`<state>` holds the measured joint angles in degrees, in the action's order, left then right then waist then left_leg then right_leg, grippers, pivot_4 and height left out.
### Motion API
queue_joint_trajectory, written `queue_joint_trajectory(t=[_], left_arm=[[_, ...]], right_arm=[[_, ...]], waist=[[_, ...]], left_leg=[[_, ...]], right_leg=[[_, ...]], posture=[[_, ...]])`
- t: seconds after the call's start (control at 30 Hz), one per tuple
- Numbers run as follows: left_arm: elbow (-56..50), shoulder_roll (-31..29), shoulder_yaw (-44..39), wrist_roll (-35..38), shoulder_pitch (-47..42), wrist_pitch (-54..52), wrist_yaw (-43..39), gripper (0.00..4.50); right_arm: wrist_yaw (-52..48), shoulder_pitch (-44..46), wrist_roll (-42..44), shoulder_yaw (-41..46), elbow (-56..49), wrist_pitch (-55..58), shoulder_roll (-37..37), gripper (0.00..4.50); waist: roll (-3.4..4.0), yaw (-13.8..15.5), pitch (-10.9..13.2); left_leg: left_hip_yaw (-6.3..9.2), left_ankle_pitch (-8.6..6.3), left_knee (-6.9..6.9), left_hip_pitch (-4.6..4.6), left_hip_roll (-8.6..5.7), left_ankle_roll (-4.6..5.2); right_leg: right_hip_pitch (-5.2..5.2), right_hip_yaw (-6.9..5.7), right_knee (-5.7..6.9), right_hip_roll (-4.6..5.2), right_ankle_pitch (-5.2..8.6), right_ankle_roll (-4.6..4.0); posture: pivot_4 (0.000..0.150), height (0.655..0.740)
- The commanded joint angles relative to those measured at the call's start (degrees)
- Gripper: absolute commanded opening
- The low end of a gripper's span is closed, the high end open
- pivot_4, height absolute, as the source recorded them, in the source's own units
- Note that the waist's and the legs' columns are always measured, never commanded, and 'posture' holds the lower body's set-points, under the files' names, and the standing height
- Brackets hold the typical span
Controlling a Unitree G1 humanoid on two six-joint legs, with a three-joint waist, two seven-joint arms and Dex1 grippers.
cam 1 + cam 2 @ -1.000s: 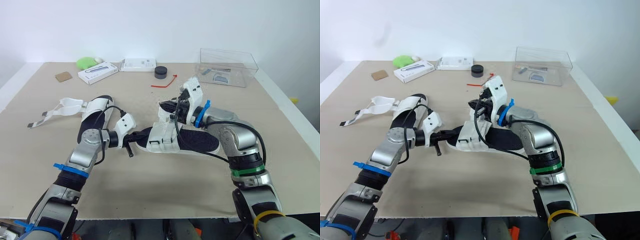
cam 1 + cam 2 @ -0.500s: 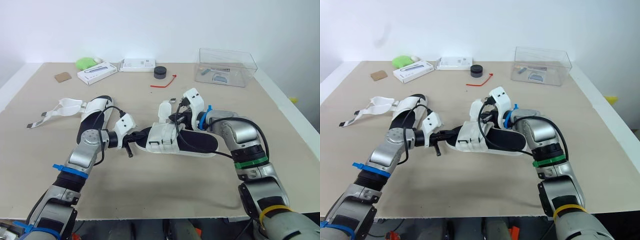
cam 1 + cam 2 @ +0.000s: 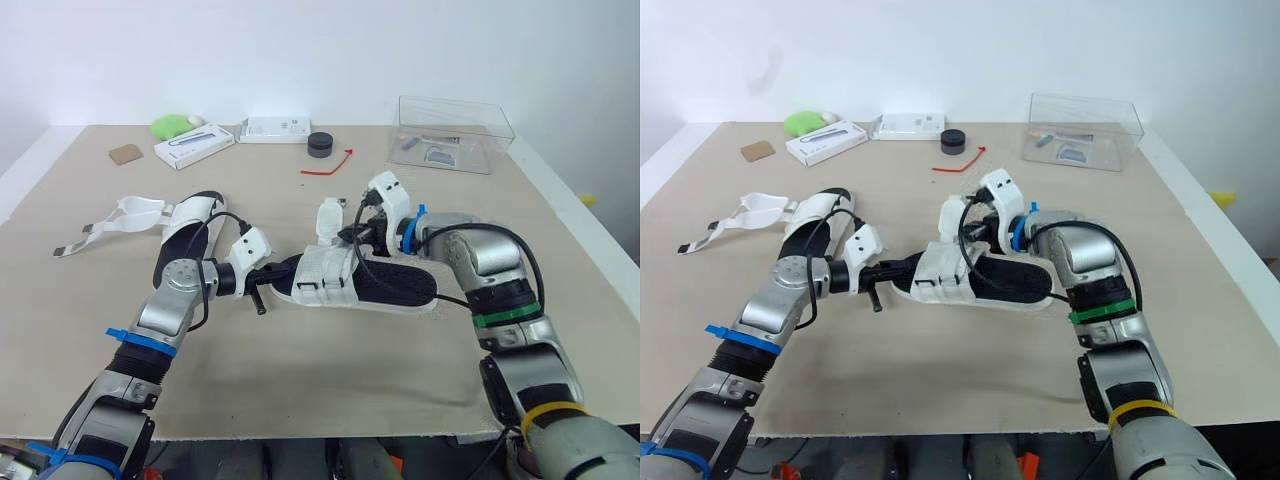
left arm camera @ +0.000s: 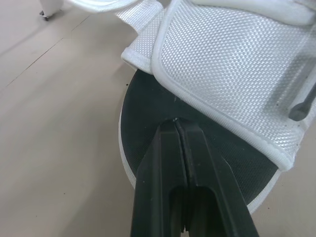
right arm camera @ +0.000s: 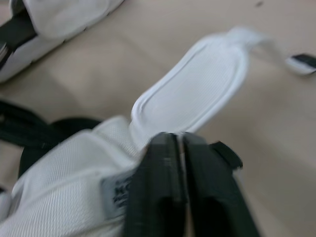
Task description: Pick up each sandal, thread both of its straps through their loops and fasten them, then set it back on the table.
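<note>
A white sandal with a black insole (image 3: 392,284) lies flat mid-table, its toe toward my left arm. Its front strap (image 3: 325,276) lies folded over the forefoot. My left gripper (image 4: 178,123) is shut, fingertips resting on the insole at the toe. My right gripper (image 3: 353,237) hovers over the sandal's middle, nearly shut beside the rear strap (image 5: 197,94), whose free flap (image 3: 329,219) stands upright. The second sandal (image 3: 188,228) lies at the left with its straps (image 3: 105,226) loose and spread on the table.
At the back stand a clear plastic box (image 3: 455,135), a black round cap (image 3: 321,145), a red tie (image 3: 330,165), two white boxes (image 3: 195,147) (image 3: 277,129), a green object (image 3: 172,125) and a brown card (image 3: 126,153).
My right gripper has come down toward the sandal, and the right elbow has swung outward. The left gripper and the sandal have stayed in place.
</note>
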<state>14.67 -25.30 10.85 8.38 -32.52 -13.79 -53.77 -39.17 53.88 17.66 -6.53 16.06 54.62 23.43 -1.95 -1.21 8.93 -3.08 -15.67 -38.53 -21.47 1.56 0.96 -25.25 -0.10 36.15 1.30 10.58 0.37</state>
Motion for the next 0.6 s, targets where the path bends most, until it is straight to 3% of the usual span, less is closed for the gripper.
queue_joint_trajectory(t=[0.03, 0.1, 0.17, 0.27, 0.6], left_arm=[[2.0, -0.1, 1.2, -2.1, 0.9, -0.9, 0.8, 0.00], [1.9, -0.1, 1.2, -2.1, 1.0, -0.9, 0.9, 0.00], [1.7, 0.0, 1.2, -2.1, 1.1, -0.9, 1.0, 0.00], [1.4, 0.0, 1.2, -2.0, 1.2, -1.0, 1.2, 0.00], [1.0, -0.4, 1.1, -1.9, 1.6, -1.3, 1.5, 0.00]], right_arm=[[0.8, 5.0, 0.7, 4.0, 3.4, -1.9, -0.3, 1.76], [1.3, 6.4, 1.1, 5.2, 6.0, -1.9, -1.3, 2.83], [1.6, 7.3, 1.3, 6.1, 8.6, -1.5, -2.4, 3.29], [2.3, 8.2, 1.2, 7.2, 13.3, -1.4, -4.1, 4.47], [0.0, 15.7, 2.9, 11.2, 29.9, -4.7, -8.8, 4.47]], waist=[[0.00, 0.0, 0.0], [0.00, 0.0, 0.0], [0.00, 0.0, 0.0], [0.01, 0.0, 0.0], [0.04, -0.1, 0.0]], left_leg=[[-0.01, 0.00, 0.00, 0.00, 0.00, 0.00], [-0.01, 0.00, 0.00, -0.01, 0.00, 0.00], [0.00, 0.00, 0.01, -0.01, 0.00, 0.00], [0.00, 0.00, 0.00, 0.00, 0.01, 0.00], [-0.02, 0.00, 0.01, -0.03, 0.01, 0.00]], right_leg=[[-0.01, 0.00, 0.00, 0.00, 0.00, -0.01], [0.00, 0.01, 0.00, 0.01, -0.01, -0.02], [0.00, 0.03, 0.00, 0.01, -0.01, -0.03], [0.00, 0.05, 0.00, 0.01, -0.03, -0.05], [-0.02, 0.06, 0.00, 0.01, -0.13, -0.19]], posture=[[0.150, 0.7400], [0.150, 0.7400], [0.150, 0.7400], [0.150, 0.7400], [0.150, 0.7400]])
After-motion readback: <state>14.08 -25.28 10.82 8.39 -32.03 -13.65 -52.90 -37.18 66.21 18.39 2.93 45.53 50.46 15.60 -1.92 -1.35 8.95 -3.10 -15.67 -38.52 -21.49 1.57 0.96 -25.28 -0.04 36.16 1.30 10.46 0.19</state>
